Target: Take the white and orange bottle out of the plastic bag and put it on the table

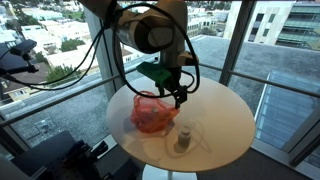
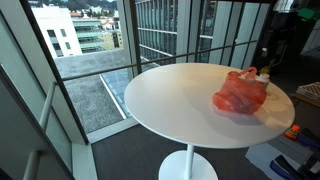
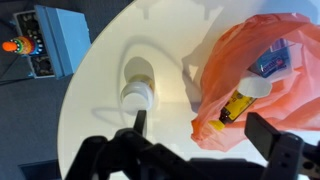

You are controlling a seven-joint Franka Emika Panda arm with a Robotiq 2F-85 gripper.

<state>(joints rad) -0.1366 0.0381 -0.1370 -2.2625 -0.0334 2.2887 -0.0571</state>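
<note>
An orange plastic bag point(image 3: 265, 60) lies on the round white table point(image 3: 110, 140); it shows in both exterior views point(image 1: 152, 116) point(image 2: 240, 94). In the bag's open mouth lies a yellow-orange bottle point(image 3: 233, 105) with a white top point(image 3: 256, 88). A second bottle with a white cap point(image 3: 138, 92) stands upright on the table beside the bag, also visible in an exterior view point(image 1: 183, 140). My gripper point(image 3: 205, 130) point(image 1: 180, 97) is open and empty, hovering above the table with its fingers on either side of the bag's left edge. In an exterior view it hangs just above the bag.
A blue item point(image 3: 272, 65) also sits inside the bag. A blue-grey box point(image 3: 55, 40) and a small orange toy point(image 3: 12, 45) are off the table, beyond its left edge in the wrist view. Glass walls surround the table. The table edge is close behind the bag point(image 2: 290, 120).
</note>
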